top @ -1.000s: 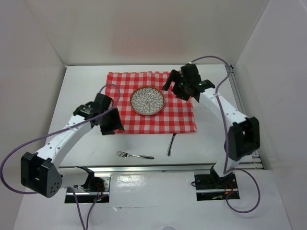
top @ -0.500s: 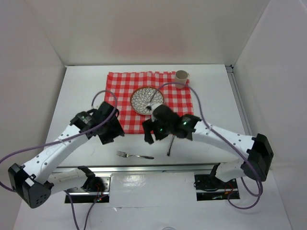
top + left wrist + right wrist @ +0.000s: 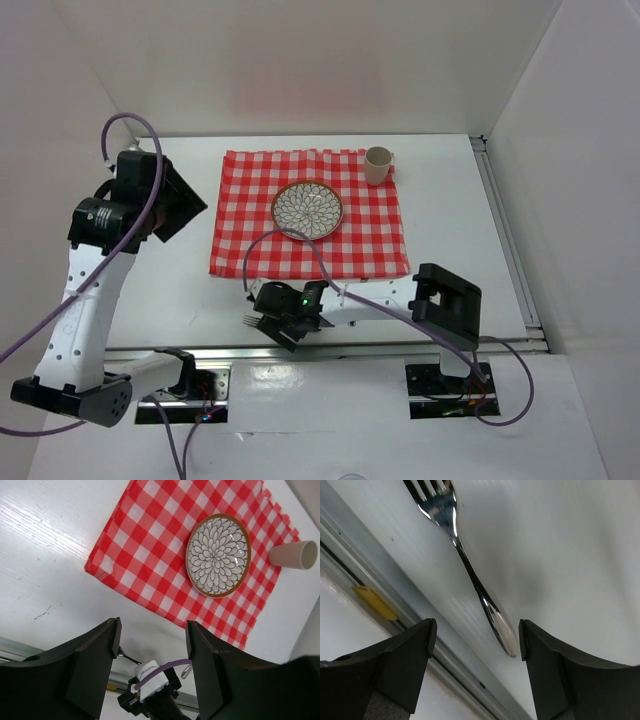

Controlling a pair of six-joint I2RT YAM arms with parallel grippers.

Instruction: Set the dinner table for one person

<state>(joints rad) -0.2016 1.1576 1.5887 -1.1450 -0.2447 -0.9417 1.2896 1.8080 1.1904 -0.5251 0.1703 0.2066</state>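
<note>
At lower centre, right arm stretched low, right pincer (image 3: pixel 476 625) splayed over fork (image 3: pixel 469 574), left pincer (image 3: pixel 152 625) raised upper left, splayed

White links (image 3: pixel 85 300), black joints (image 3: pixel 100 220), black jaws, purple cables (image 3: pixel 125 116)

Fork (image 3: pixel 470 574) tines past top edge

I seem to be running this from a robotics lab cell rather than a home. Plain white panels (image 3: pixel 300 60) box in the white tabletop (image 3: pixel 470 220) on three sides. An aluminium rail (image 3: pixel 370 350) edges its near side, purple cables (image 3: pixel 167 665) loop loose, and what I take for wired circuit boards (image 3: pixel 205 385) sit by the arm mounts.
</note>
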